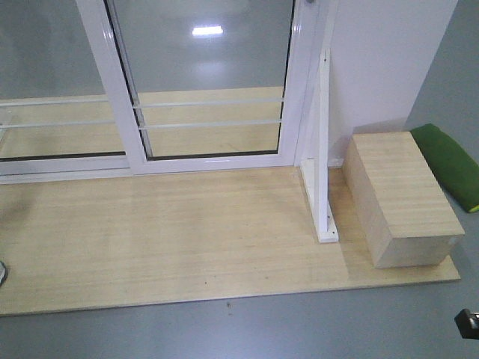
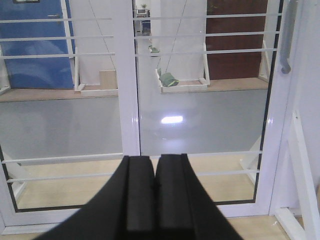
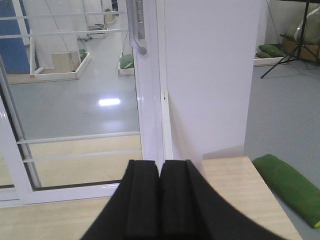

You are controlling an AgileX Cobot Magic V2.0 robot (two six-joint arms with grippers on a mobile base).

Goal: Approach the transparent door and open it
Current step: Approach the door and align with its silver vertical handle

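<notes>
The transparent door (image 1: 213, 82) is the right glass panel in a glossy white frame with thin white bars. It stands shut against the right jamb. Its curved grey handle shows on the right stile in the left wrist view (image 2: 287, 37) and at the top in the right wrist view (image 3: 136, 27). The door also shows in the left wrist view (image 2: 200, 100). My left gripper (image 2: 155, 162) is shut and empty, well short of the door. My right gripper (image 3: 160, 167) is shut and empty, pointing at the door's right stile.
A similar handle-less glass panel (image 1: 52, 82) stands to the left. A wooden platform (image 1: 165, 232) lies before the door. A white bracket post (image 1: 323, 149), a wooden box (image 1: 400, 198), a green cushion (image 1: 453, 164) and a white wall (image 1: 382, 60) are on the right.
</notes>
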